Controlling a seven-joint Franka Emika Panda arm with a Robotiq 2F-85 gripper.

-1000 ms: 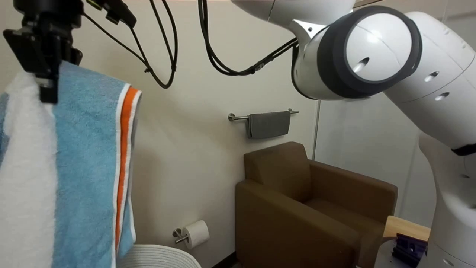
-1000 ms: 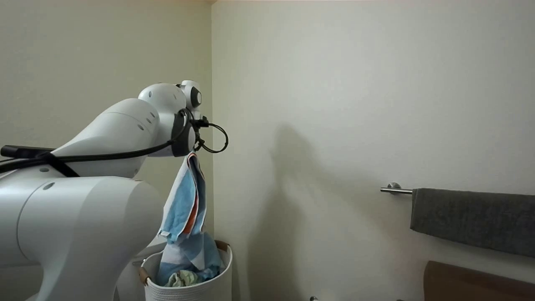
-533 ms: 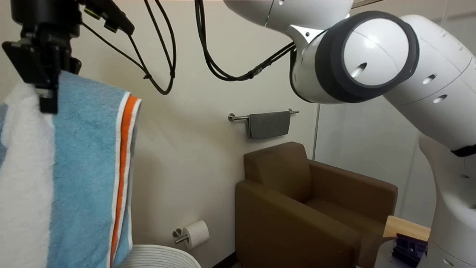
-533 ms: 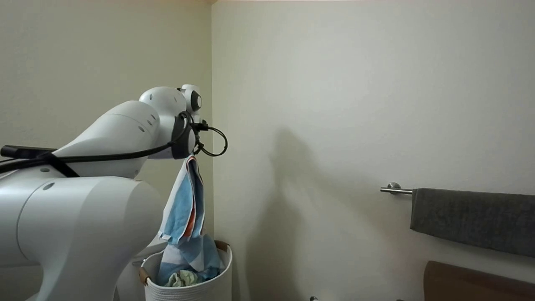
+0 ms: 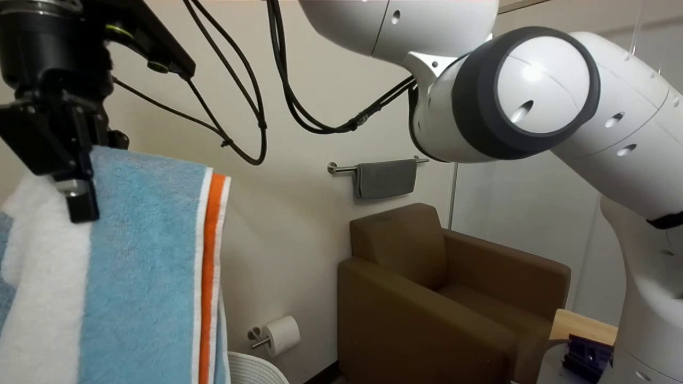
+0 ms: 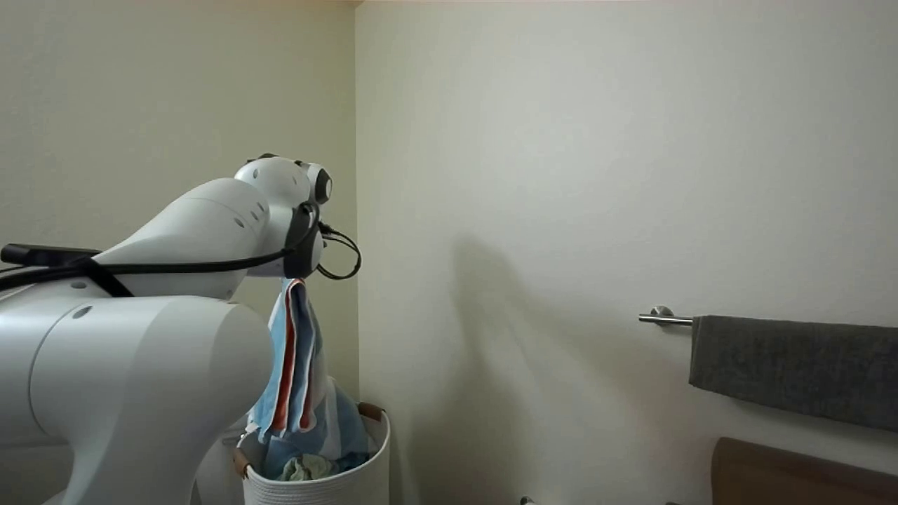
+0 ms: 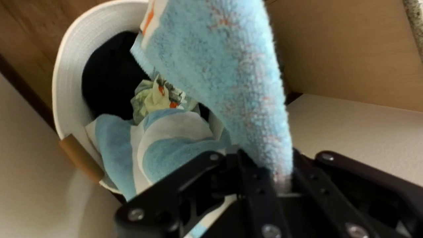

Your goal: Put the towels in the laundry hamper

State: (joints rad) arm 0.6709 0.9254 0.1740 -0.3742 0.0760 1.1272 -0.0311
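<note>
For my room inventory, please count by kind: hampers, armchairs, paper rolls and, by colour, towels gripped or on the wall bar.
Laundry hamper: 1
Armchair: 1
Paper roll: 1
Blue-striped towel, gripped: 1
Grey towel, on bar: 1
Total: 5

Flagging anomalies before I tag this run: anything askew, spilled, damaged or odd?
Nothing stands out; I see no spill or damage. The striped towel hangs pinched in the tool over the hamper, as the task would have it; the patterned towel lies crumpled inside, fine for laundry. The grey towel hangs on its bar.
</note>
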